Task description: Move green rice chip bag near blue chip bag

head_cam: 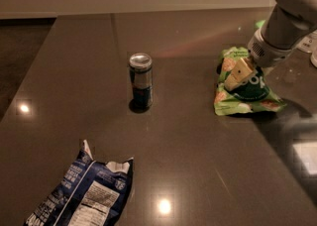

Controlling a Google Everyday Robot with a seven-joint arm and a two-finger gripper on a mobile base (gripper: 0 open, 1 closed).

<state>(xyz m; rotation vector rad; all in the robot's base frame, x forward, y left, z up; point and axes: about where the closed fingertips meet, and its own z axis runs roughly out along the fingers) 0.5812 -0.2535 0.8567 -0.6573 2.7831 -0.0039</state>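
Observation:
The green rice chip bag [247,93] lies on the dark table at the right. My gripper [238,75] comes down from the upper right and is closing on the bag's upper left part, with one tan finger [239,71] showing on top of it. The bag's lower edge rests on the table. The blue chip bag [81,195] lies crumpled at the bottom left, white label panel up, far from the green bag.
A slim dark can [141,80] stands upright in the middle of the table [188,160], between the two bags. Pale objects [312,46] sit at the far right edge behind my arm. The table's back edge meets a light wall.

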